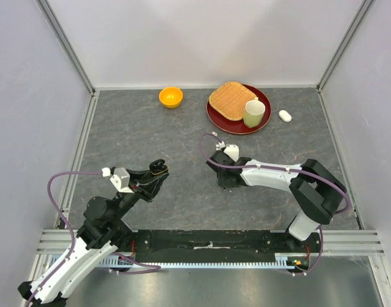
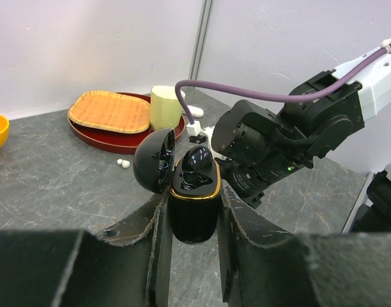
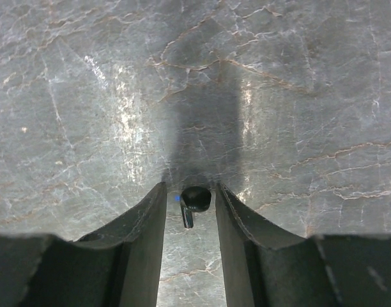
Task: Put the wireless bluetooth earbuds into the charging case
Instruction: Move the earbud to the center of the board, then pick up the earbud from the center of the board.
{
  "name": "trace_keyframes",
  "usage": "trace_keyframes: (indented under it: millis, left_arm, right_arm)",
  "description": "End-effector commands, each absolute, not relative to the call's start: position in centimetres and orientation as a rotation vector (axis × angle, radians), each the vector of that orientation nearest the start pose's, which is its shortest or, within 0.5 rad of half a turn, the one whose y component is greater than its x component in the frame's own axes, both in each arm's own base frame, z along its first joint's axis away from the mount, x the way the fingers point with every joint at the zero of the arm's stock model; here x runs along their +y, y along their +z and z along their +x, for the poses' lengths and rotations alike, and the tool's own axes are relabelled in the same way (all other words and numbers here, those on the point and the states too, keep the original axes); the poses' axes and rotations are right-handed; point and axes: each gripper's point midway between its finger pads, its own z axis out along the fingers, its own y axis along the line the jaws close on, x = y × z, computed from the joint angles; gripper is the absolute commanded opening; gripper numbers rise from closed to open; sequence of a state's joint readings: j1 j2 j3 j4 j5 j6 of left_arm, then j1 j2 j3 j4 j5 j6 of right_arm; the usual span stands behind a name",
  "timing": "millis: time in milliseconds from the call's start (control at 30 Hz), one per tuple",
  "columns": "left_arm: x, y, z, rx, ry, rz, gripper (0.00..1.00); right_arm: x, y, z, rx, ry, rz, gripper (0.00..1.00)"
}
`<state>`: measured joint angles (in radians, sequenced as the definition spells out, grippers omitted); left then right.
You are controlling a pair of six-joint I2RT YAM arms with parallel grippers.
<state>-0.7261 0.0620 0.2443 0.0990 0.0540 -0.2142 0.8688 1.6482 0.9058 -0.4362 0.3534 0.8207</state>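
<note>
1. Over the table (image 1: 119, 134), top view: the left gripper (image 1: 154, 174) holds the dark charging case (image 1: 159, 167) raised, and the right gripper (image 1: 225, 179) points down at the slab, well apart from it
   - Risk: the bud must cross that gap, and a weak pinch would drop it on the way
   - Hidden: the black earbud sits under the right wrist, and the white earbuds are too small to find here
2. Left wrist view: the pincer is clamped on the case body; the case is upright with its lid (image 2: 154, 160) swung open
   - A glossy seated bud (image 2: 197, 158) seems to fill one socket
   - Risk: a push from above could twist the case in the grip or knock the lid shut
   - The white earbuds (image 2: 123, 164) lie on the table near the red plate (image 2: 103, 139)
   - Hard to read: the free socket is black on black
3. Right wrist view: the pincer is narrow, flanking the black earbud (image 3: 195, 199)
   - I cannot tell whether the pads press the bud or whether it rests on the table
   - Risk: a round bud can squirt out under a squeeze, and its stem may be turned wrong for the socket
   - The finger bases are cut off by the frame edge
</note>
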Motion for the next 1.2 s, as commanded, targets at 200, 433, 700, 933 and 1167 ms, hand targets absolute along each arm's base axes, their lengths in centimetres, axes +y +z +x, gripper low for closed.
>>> trace_keyframes:
  millis: [200, 433, 700, 933, 1167]
  left_arm:
    - [-17.0, 28.0, 16.2, 1.236, -0.822, 0.408, 0.02]
    - [-17.0, 27.9, 16.4, 1.239, -0.82, 0.404, 0.02]
    - [-17.0, 27.8, 16.4, 1.241, -0.818, 0.401, 0.02]
    - [-17.1, 27.8, 16.4, 1.242, -0.826, 0.402, 0.02]
    - [-17.0, 27.9, 16.3, 1.238, -0.826, 0.399, 0.02]
  right_arm:
    - [21.7, -2.7, 20.3, 2.763, -0.1, 0.268, 0.41]
    - [21.5, -2.1, 20.2, 2.737, -0.098, 0.328, 0.4]
    - [21.9, -1.9, 20.1, 2.745, -0.082, 0.306, 0.36]
    - [22.0, -1.8, 19.9, 2.747, -0.087, 0.286, 0.36]
    - [21.8, -1.7, 19.7, 2.747, -0.093, 0.285, 0.41]
